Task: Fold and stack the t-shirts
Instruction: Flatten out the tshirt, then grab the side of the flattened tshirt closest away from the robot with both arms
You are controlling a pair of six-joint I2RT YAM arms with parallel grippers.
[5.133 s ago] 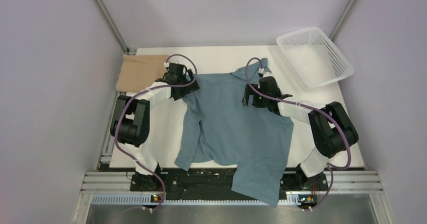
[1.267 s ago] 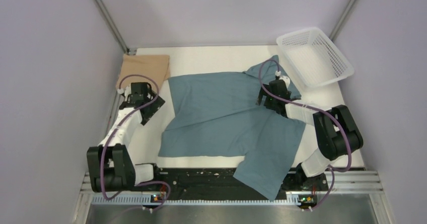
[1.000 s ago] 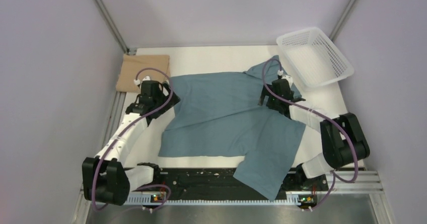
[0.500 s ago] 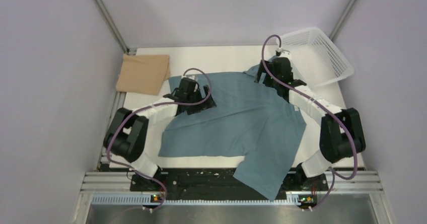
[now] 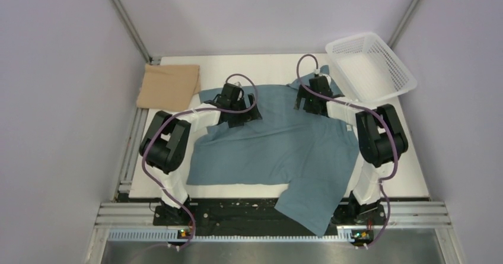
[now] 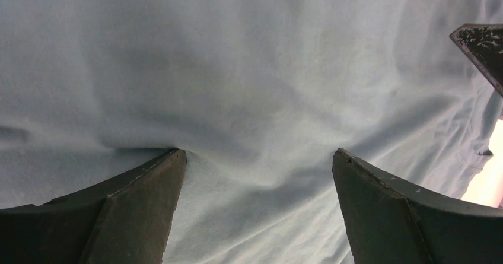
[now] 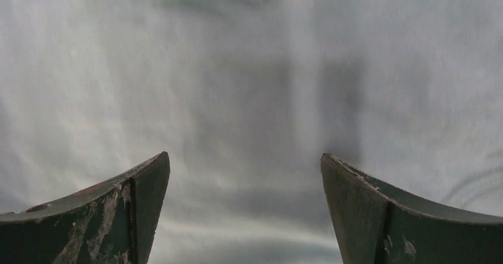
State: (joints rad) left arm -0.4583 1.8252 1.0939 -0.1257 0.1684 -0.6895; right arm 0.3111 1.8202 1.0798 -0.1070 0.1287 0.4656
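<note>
The dusty teal-blue cloth t-shirt (image 5: pixel 279 142) is spread on the white tabletop (image 5: pixel 255 68), overhanging its near edge. The left fingers (image 6: pixel 142 204) and right fingers (image 7: pixel 379 216) are held wide at its far part; a skewed fold is risked if gripped unevenly.

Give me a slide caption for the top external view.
Left gripper and right gripper, both open, on the spread teal t-shirt; folded tan t-shirt far-left, white basket far-right.

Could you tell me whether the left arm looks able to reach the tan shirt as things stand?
Probably yes: the left gripper is open over the teal shirt, holding nothing, and the folded tan shirt lies uncovered just to its left, with nothing in between.
</note>
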